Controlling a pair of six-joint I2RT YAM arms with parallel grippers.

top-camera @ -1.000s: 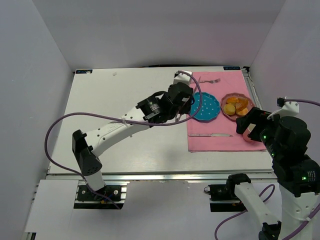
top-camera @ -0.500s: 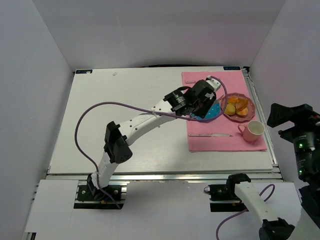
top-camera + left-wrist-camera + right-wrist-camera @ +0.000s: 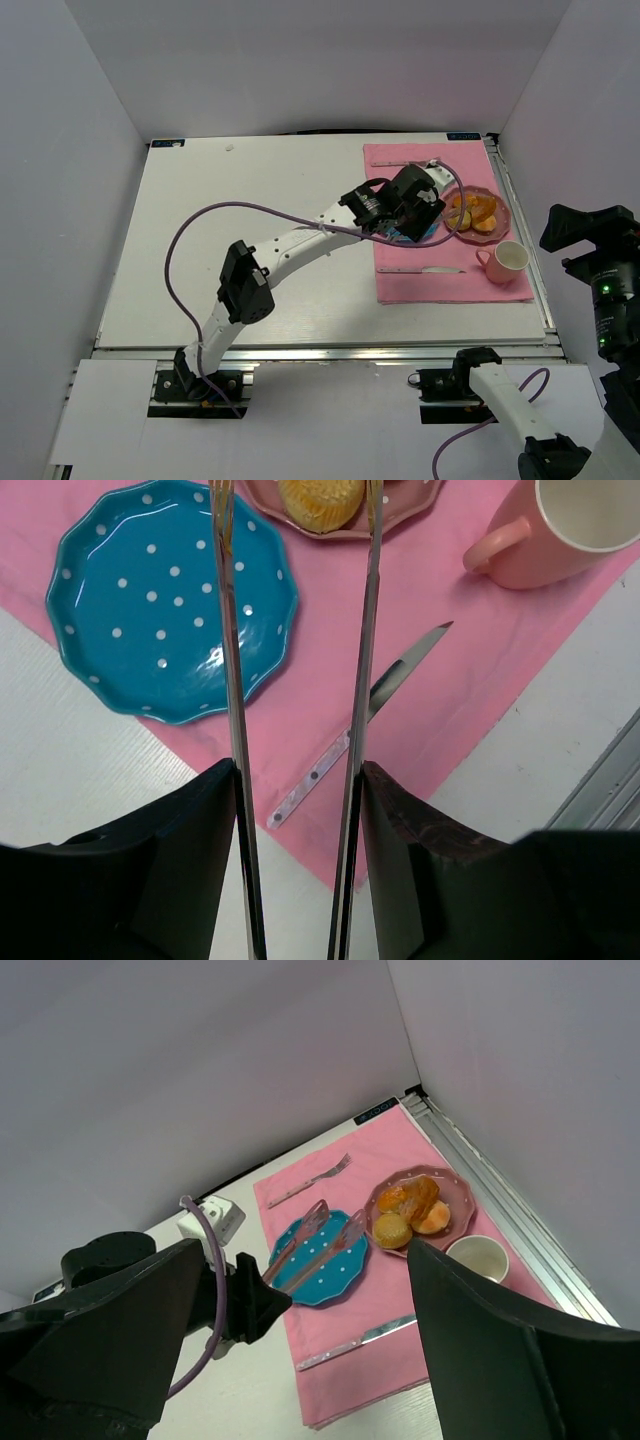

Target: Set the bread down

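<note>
My left jaws stand spread and hold nothing, reaching over the pink placemat (image 3: 480, 650) toward the pink plate (image 3: 412, 508). The bread (image 3: 320, 502) sits on that plate's near side, and in my wrist view it shows in the gap between my tips. I cannot tell whether the tips are already down at its height or only lined up above and just short of it. I judge the step in hand is the pick, so I want to ease forward and down until the bun lies squarely between the jaws, then press in slowly at its widest part. It looks soft, and a hard squeeze would dent it or squirt it out. The other orange pieces (image 3: 418, 1198) crowd just behind it, so I should not push too deep or I will nudge them. I would lift straight up to clear the rim before travelling. The empty blue dotted plate (image 3: 150, 600) just beside is my likely target, and it is a short carry. The cup (image 3: 590, 540) and knife (image 3: 400, 675) lie off to the side. My right jaws are spread and empty, well apart at the bench's edge.
</note>
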